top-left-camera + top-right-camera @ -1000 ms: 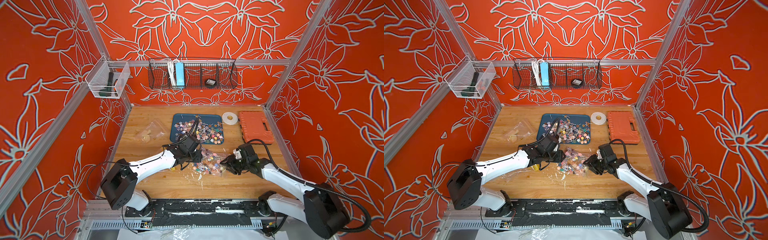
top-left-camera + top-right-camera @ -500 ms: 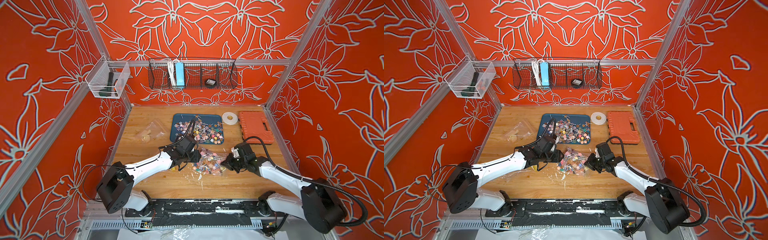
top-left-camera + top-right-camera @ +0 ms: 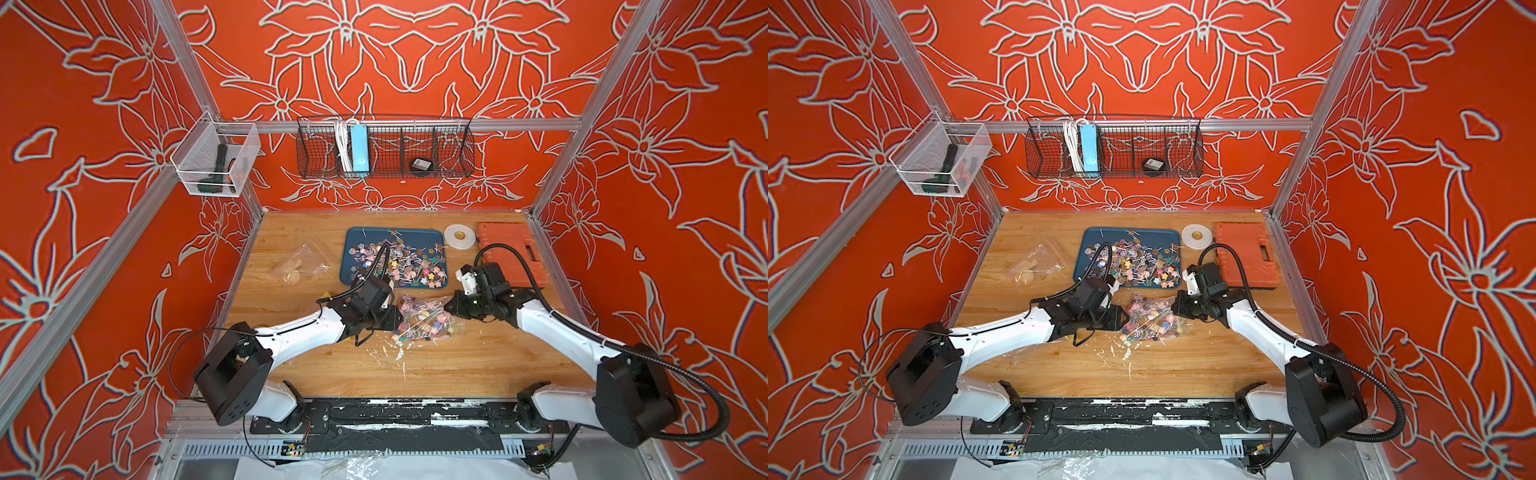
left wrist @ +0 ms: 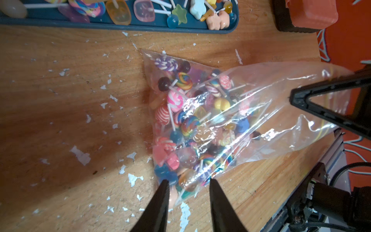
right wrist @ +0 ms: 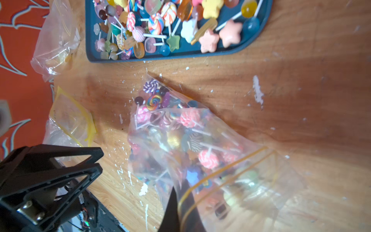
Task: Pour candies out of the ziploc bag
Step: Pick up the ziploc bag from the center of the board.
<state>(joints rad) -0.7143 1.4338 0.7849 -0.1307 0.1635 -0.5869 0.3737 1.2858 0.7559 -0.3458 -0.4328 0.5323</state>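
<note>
The clear ziploc bag [image 3: 424, 320] [image 3: 1152, 320] lies on the wooden table between my two grippers, full of candies [image 4: 176, 100] [image 5: 188, 118], small multicoloured lollipops on white sticks. My left gripper [image 3: 395, 322] [image 4: 187, 181] sits at the bag's closed end. Its fingers stand partly apart, just short of the bag. My right gripper [image 3: 449, 308] [image 5: 180, 192] is shut on the film at the bag's mouth, beside the yellow zip strips [image 5: 220, 170]. The mouth is lifted slightly off the table.
Just behind the bag a blue tray [image 3: 415, 237] holds many loose candies [image 3: 399, 262]. A white tape roll [image 3: 459, 237] and an orange case [image 3: 507, 249] lie at the back right. A second clear bag [image 3: 301, 264] lies at the left, and an empty one [image 5: 70, 120] by my left arm.
My right gripper was partly open a second ago and has since shut on the bag's mouth. The right arm edged toward the back of the table. The left gripper has barely moved.
</note>
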